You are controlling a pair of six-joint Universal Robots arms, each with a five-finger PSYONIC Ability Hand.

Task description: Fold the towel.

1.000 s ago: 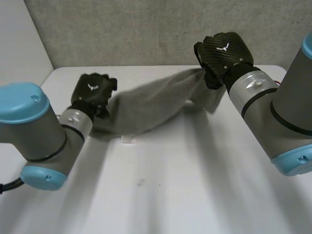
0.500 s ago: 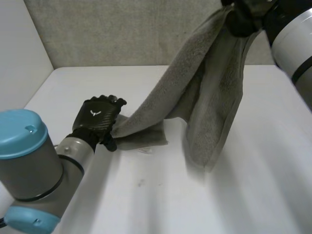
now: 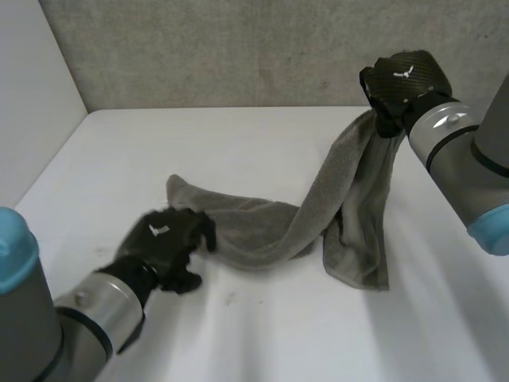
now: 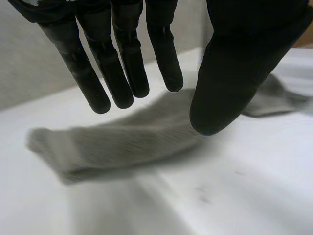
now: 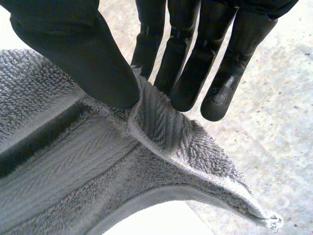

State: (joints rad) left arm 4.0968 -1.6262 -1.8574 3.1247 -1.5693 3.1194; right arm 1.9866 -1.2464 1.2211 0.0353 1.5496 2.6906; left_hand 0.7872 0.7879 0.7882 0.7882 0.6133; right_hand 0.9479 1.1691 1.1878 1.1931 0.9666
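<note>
On the white table [image 3: 262, 334], a grey towel [image 3: 258, 231] is laid out as a rumpled, elongated band. Its pile is looped, with a flat woven border along the edge. One end is raised off the surface and hangs doubled, the lower fold resting on the table. That raised edge is pinched between the thumb and straight fingers of the right hand [image 3: 402, 79]. The left hand [image 3: 171, 247] is positioned at the towel's other end, fingers straight and parted from the thumb, nothing grasped. Contact with the cloth cannot be determined.
</note>
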